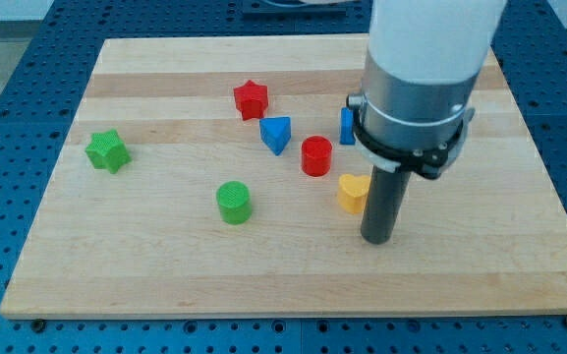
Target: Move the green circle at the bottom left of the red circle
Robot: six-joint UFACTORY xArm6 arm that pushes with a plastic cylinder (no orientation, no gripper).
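Note:
The green circle (pixel 233 202) lies on the wooden board, left of and below the red circle (pixel 315 156), with a clear gap between them. My tip (pixel 376 239) rests on the board to the right of both, just right of and below a yellow heart-shaped block (pixel 353 193). The tip is well apart from the green circle. The arm's white and grey body rises above the tip and hides part of the board's upper right.
A red star (pixel 251 99) and a blue triangle (pixel 276 134) lie above and left of the red circle. A blue block (pixel 347 126) is partly hidden behind the arm. A green star (pixel 107 150) lies at the view's left. The board's edge (pixel 293 313) runs along the bottom.

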